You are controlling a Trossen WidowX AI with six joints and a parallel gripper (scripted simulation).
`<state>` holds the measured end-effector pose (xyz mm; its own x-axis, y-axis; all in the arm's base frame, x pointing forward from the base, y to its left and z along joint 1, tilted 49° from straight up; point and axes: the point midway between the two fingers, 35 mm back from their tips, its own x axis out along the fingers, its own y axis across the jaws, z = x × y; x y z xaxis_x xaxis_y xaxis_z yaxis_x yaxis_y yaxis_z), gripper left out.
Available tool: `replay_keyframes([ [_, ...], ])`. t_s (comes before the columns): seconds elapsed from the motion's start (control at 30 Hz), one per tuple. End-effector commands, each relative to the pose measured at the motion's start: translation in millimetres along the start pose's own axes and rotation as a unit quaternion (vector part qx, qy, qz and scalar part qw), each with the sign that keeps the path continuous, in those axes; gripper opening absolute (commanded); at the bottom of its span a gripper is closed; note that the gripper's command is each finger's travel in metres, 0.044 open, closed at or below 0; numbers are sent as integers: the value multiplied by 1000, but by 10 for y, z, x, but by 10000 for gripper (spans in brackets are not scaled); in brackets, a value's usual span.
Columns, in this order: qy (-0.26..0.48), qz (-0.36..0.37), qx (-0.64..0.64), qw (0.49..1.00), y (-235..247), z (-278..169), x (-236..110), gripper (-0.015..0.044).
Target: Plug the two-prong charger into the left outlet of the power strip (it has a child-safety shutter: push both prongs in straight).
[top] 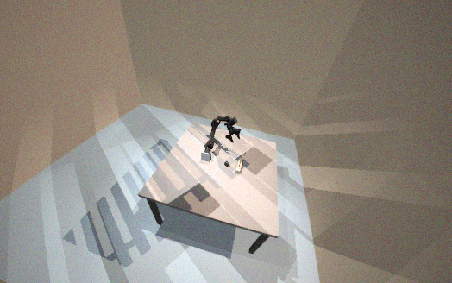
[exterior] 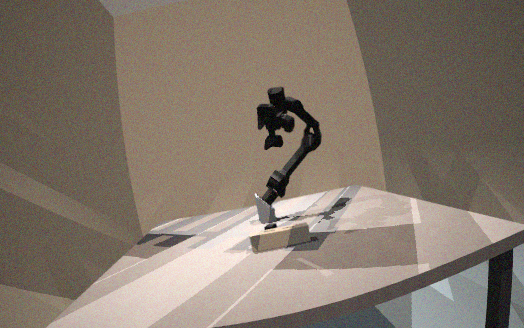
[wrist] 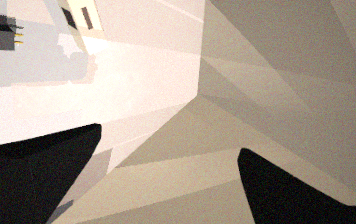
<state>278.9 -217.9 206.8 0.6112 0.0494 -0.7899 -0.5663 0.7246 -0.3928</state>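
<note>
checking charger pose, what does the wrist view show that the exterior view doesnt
Only the wrist view shows the charger's two gold prongs and the power strip's outlet slots. Only the exterior view shows the whole arm, its tool raised high above the table, and the strip's side. Both show the strip on the table and the tool open, holding nothing.

A pale, pinkish-beige table on dark legs stands on a light blue-grey floor, its top crossed by bands of light and angular shadow. Tan walls rise behind it, streaked with broad slanting patches of shade. Seen from the side, one dark table leg shows beneath the right edge of the tabletop.
</note>
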Motion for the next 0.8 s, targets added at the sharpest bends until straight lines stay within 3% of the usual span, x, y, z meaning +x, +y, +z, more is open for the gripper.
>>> replay_keyframes([
  [0.0, -7, 35, 55, 998, 107, 0, 188, 440],
  [0.37, -6, 143, 213, 967, 483, 6, 698, 440],
  [0.77, 37, 254, 373, 891, 980, 28, 1145, 440],
])
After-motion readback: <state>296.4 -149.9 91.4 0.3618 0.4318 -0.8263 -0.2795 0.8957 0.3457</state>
